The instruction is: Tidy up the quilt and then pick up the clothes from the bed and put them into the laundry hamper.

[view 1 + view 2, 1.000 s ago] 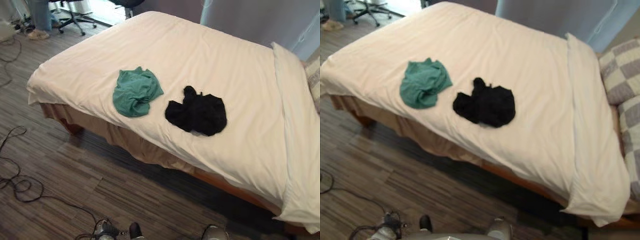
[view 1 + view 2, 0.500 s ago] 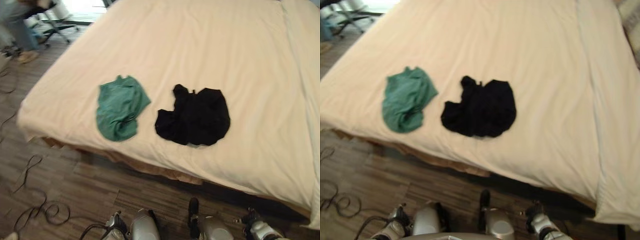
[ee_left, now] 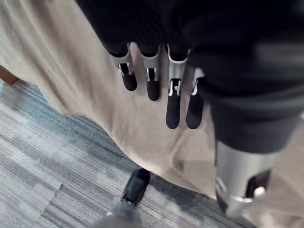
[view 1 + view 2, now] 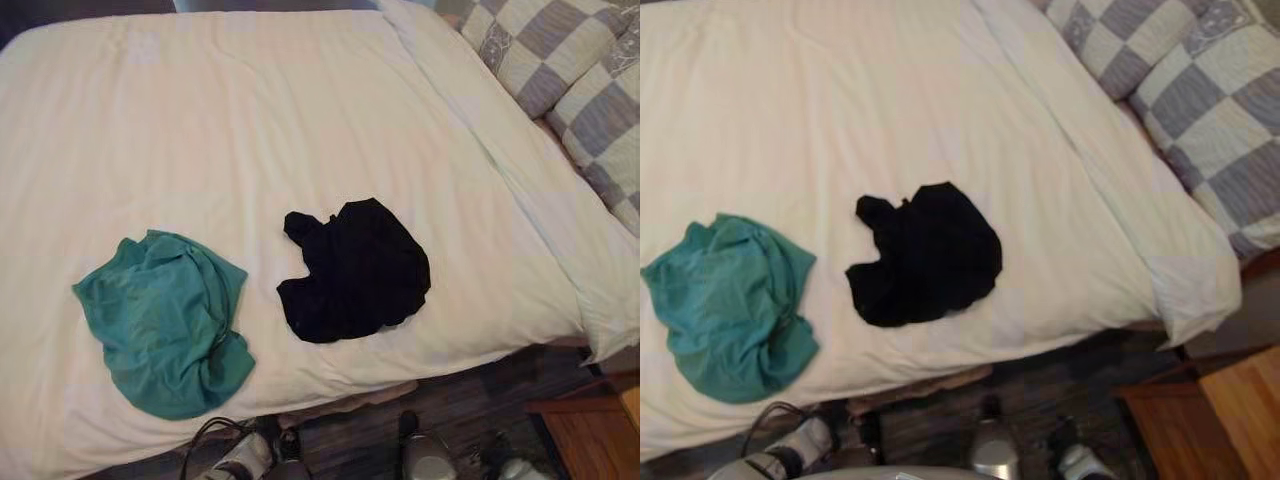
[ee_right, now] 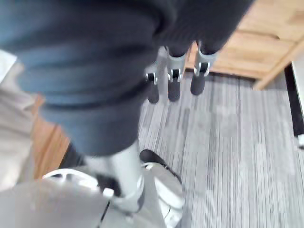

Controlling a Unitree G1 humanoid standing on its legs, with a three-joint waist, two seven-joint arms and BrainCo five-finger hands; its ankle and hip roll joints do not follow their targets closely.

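Cream quilt (image 4: pixel 250 130) spread flat across the bed, a few soft creases. Green garment (image 4: pixel 165 320) crumpled near the quilt's near edge, to the left. Black garment (image 4: pixel 355 270) bunched just to its right, apart from it. Checked grey-and-white pillows (image 4: pixel 560 70) at upper right, beyond the quilt's folded edge. Wooden furniture corner (image 4: pixel 590 440) at lower right, on the floor.

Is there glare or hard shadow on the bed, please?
Left eye view: no glare on the quilt, light is even; soft shadows in folds of the green garment; the black garment is too dark to show any. Left wrist view: soft shading between folds of the bed skirt.
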